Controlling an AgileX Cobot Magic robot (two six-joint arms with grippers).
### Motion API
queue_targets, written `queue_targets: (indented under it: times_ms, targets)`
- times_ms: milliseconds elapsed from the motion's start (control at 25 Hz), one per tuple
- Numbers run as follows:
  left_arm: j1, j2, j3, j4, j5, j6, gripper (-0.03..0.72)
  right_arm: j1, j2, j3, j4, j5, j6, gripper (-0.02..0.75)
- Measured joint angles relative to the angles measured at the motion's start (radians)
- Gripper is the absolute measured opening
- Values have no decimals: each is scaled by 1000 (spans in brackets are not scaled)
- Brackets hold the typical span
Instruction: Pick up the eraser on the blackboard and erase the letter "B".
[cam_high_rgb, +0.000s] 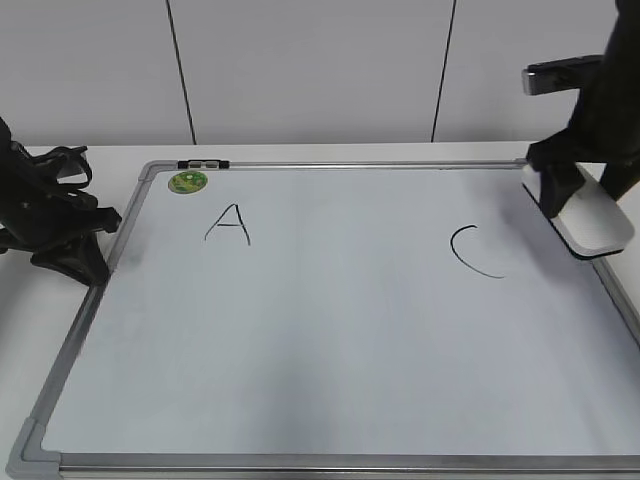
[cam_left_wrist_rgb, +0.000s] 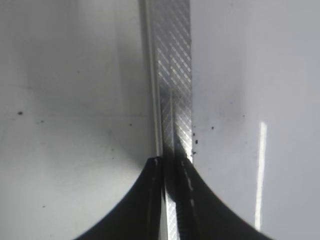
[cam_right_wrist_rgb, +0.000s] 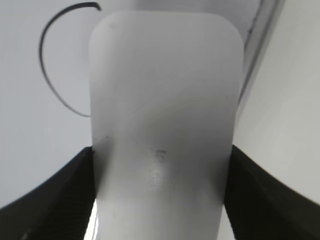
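The right gripper (cam_right_wrist_rgb: 160, 200) has its black jaws pressed against both long sides of the white rounded-rectangular plastic eraser (cam_right_wrist_rgb: 162, 110), which sits at the right edge of the large white glossy blackboard (cam_high_rgb: 330, 340) beside the black "C" (cam_high_rgb: 472, 252). The left gripper (cam_left_wrist_rgb: 170, 200) has its jaws closed together, holding nothing (over the board's grey metal frame (cam_left_wrist_rgb: 172, 75)). A black "A" (cam_high_rgb: 228, 224) and a green round magnet (cam_high_rgb: 187, 182) lie upper left on the board, which rests on the white desk (cam_high_rgb: 60, 320).

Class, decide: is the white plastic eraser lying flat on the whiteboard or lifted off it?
Probably lifted and tilted: the white plastic eraser sits clamped in the right gripper, its black felt edge showing above the whiteboard. Contact at its far edge: cannot tell.
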Motion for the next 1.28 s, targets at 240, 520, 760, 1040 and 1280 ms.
queue_targets:
  times_ms: [240, 520, 760, 1040, 1280]
  targets:
    - [0, 0, 0, 0, 2, 0, 38, -125, 0, 66, 93, -56, 5, 535]
    - [0, 0, 0, 0, 2, 0, 38, -142, 0, 95, 150, -114, -17, 536]
    - [0, 0, 0, 0, 2, 0, 38, -142, 29, 95, 160, -132, -26, 536]
    - [0, 0, 0, 0, 2, 0, 38, -142, 83, 95, 160, -159, -44, 550]
    - [0, 0, 0, 0, 2, 0, 38, -142, 117, 95, 160, -172, -48, 553]
